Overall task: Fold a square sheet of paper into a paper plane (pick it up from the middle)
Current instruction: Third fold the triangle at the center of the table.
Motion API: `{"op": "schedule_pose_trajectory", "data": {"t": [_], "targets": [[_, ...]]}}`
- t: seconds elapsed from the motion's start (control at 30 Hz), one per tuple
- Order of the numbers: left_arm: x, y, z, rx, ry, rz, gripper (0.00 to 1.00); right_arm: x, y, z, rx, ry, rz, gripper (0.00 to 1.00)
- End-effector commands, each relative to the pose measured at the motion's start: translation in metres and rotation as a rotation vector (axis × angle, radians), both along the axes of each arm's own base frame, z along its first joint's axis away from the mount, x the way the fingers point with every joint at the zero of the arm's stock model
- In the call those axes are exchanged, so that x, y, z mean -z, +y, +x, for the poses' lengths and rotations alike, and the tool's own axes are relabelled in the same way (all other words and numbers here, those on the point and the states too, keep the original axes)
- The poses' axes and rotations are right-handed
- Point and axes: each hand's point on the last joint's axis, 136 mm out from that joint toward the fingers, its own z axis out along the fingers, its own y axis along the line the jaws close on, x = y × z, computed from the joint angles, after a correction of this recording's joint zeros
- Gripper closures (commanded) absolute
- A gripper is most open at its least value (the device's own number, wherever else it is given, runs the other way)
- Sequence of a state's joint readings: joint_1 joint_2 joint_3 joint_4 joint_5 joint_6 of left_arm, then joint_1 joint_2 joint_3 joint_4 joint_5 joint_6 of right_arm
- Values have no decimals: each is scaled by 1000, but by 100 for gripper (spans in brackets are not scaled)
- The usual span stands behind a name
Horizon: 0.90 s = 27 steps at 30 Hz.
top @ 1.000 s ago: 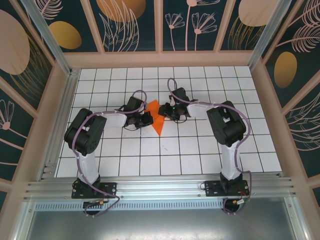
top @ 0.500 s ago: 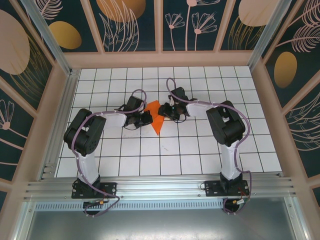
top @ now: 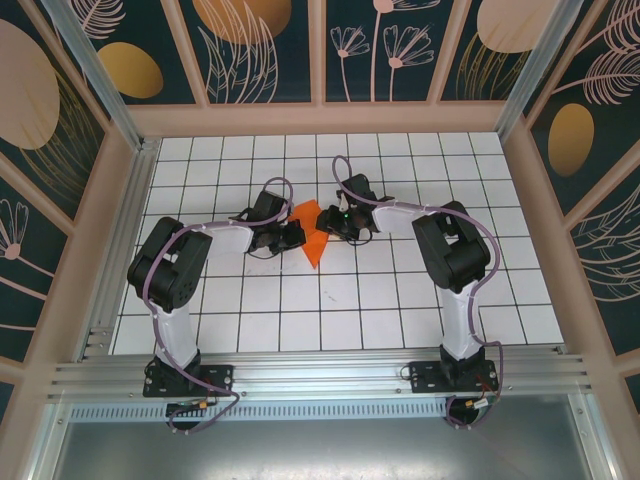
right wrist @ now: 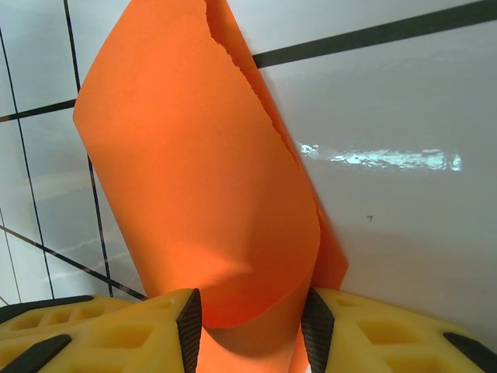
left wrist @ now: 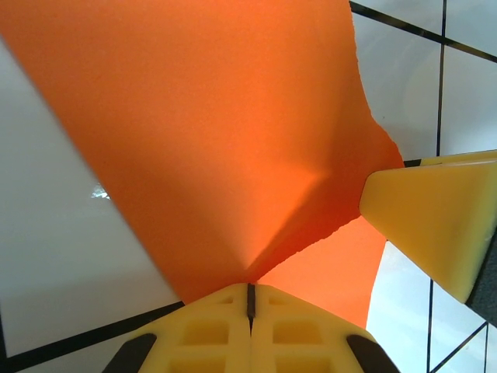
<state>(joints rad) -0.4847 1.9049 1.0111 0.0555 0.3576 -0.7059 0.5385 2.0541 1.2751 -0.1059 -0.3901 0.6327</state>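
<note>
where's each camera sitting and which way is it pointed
Top external: fixed above and behind the arms, looking down on the tiled table; shows both arms, left tool and right tool meeting at the orange paper.
Left wrist: on the left arm, looking along its shut yellow fingers at the paper pinched there.
Right wrist: on the right arm, looking past its fingers at paper curled between them.
Both wrist views share the paper and table tiles.

The paper (top: 313, 236) is bright orange, creased and curled, one flap rolled over with a ragged edge. It lies near the middle of the table (top: 400, 320), partly raised, its point toward the table's near edge
</note>
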Motion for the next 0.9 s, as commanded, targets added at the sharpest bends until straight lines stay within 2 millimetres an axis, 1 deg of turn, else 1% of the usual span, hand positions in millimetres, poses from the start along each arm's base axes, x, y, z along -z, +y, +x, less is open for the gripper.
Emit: {"op": "schedule_pose_trajectory", "data": {"t": [0.0,0.17,0.27,0.33,0.4,0.5,0.53,0.57,0.7,0.77,0.87], "targets": [[0,-1,3,21,-9,3,100,49,-19,-13,8,78,-130,57],[7,1,-3,34,12,15,100,32,-10,-8,-9,43,-82,57],[12,2,-5,36,21,27,100,17,-4,-4,-22,13,-45,57],[16,6,-7,35,30,49,100,3,-1,0,-26,-16,-16,57],[20,9,-9,32,36,63,100,-15,2,3,-24,-58,23,57],[26,10,-10,35,48,76,100,-37,0,5,-9,-108,60,57],[27,10,-10,35,50,79,100,-41,-1,4,-5,-119,64,57],[28,11,-9,34,52,85,100,-46,-3,1,-3,-132,70,57],[30,13,-10,36,51,97,100,-50,-10,-18,-16,-143,67,58],[31,13,-11,36,54,100,100,-51,0,-34,-62,-139,77,61],[32,14,-11,35,56,99,100,-48,20,-56,-137,-87,130,72]]}}
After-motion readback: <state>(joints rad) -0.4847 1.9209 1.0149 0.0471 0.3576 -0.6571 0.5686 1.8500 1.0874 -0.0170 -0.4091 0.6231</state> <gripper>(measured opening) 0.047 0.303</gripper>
